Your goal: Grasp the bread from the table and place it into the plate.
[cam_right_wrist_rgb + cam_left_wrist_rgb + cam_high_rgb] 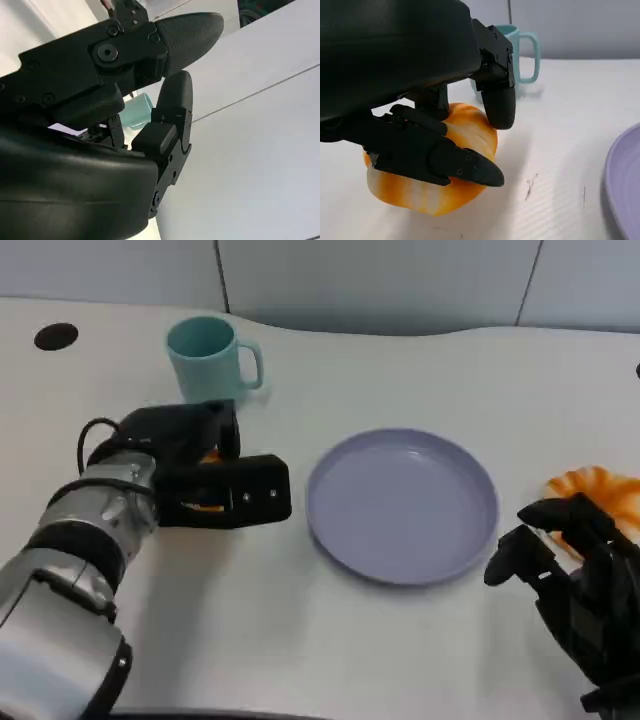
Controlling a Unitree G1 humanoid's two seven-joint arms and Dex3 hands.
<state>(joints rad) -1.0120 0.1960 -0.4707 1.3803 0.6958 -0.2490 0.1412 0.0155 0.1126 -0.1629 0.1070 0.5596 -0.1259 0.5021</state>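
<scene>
The bread (435,197), an orange and white loaf, is held above the white table left of the plate. My left hand (215,485) is wrapped over it, and only slivers of the bread (205,506) show beneath the palm. In the left wrist view the fingers (445,157) press on its top and sides, and its underside is clear of the table. The round lilac plate (400,505) sits at the centre with nothing in it, and its rim (625,185) shows again at the wrist picture's edge. My right hand (575,575) hovers at the lower right of the plate, fingers loosely apart and holding nothing.
A teal mug (207,355) stands behind my left hand, close to it, and shows again as the mug (520,50) in the wrist view. An orange striped item (600,490) lies at the right edge, partly behind my right hand. A dark hole (55,336) marks the far left of the table.
</scene>
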